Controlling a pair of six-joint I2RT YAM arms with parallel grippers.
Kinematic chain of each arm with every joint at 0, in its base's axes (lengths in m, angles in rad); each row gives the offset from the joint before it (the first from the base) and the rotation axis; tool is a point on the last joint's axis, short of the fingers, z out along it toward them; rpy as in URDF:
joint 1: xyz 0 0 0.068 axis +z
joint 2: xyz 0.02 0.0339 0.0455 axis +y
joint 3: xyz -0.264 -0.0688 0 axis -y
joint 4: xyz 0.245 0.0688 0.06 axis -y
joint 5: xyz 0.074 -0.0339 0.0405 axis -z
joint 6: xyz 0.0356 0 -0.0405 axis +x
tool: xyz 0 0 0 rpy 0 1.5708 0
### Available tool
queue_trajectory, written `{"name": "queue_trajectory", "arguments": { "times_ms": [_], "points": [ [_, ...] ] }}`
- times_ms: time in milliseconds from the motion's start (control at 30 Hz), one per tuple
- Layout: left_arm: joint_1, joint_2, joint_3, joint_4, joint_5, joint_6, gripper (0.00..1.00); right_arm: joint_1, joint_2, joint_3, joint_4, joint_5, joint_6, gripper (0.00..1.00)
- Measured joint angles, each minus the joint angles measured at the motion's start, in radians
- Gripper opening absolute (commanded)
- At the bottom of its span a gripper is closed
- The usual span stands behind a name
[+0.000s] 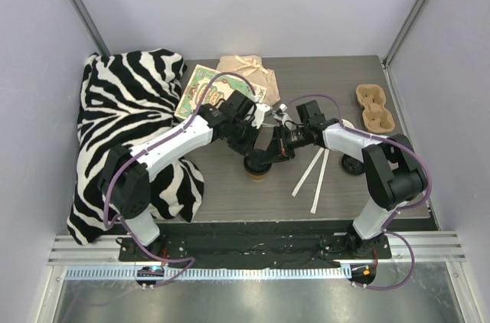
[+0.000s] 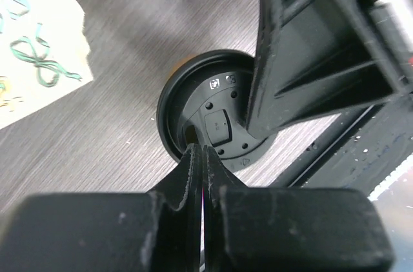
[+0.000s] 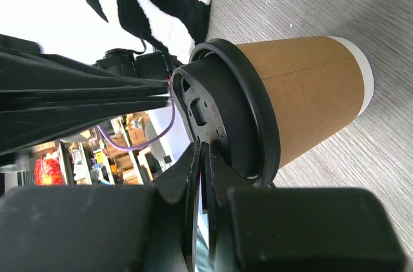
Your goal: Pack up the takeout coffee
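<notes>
The takeout coffee [image 1: 258, 173] is a kraft-brown paper cup [image 3: 310, 98] with a black lid [image 3: 251, 111], standing upright on the table between the arms. My left gripper [image 1: 253, 153] is shut, and its tips [image 2: 201, 149] rest on the lid's [image 2: 193, 101] top near its rim. My right gripper [image 1: 269, 153] is shut too, and its tips [image 3: 203, 147] touch the lid's top from the other side. Each wrist view shows the other gripper's fingers reaching over the lid: the right's fingers [image 2: 310, 59] in the left wrist view and the left's fingers [image 3: 84, 95] in the right wrist view.
A zebra-striped cloth [image 1: 130, 124] covers the table's left side. A printed card [image 1: 200, 89] and a crumpled brown paper bag [image 1: 246, 74] lie at the back. A cardboard cup carrier [image 1: 374, 106] sits at the right. Two white sticks [image 1: 314, 171] lie right of the cup, with a small dark object [image 1: 354, 164] beyond them.
</notes>
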Motion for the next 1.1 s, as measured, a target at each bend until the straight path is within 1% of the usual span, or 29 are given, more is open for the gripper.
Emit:
{"name": "queue_trajectory", "arguments": {
  "times_ms": [133, 267, 400, 567, 667, 800, 967, 1100],
  "points": [
    [0.006, -0.004, 0.074, -0.058, -0.005, -0.001, 0.07, 0.0, 0.0, 0.002, -0.005, -0.001, -0.006, 0.13],
    [0.006, -0.032, 0.122, -0.069, -0.015, -0.001, 0.07, 0.0, 0.0, 0.003, -0.008, -0.001, -0.01, 0.13],
    [0.003, -0.046, 0.105, -0.07, -0.024, -0.001, 0.08, 0.0, 0.0, 0.003, -0.008, -0.001, -0.011, 0.13],
    [-0.008, -0.023, -0.012, -0.052, -0.031, -0.002, 0.06, 0.0, 0.002, 0.004, -0.009, -0.002, -0.011, 0.13],
    [-0.003, -0.001, -0.057, -0.041, -0.03, -0.005, 0.04, -0.005, 0.009, 0.005, -0.014, -0.012, -0.012, 0.13],
    [0.003, -0.009, -0.066, -0.031, -0.023, -0.005, 0.04, -0.006, 0.015, 0.009, -0.018, -0.02, -0.013, 0.12],
    [0.005, -0.011, -0.048, -0.042, -0.023, -0.008, 0.07, -0.006, 0.015, 0.01, -0.019, -0.022, -0.013, 0.12],
    [-0.001, -0.022, 0.031, -0.061, -0.025, -0.013, 0.12, -0.006, 0.015, 0.01, -0.019, -0.022, -0.013, 0.12]
  ]
}}
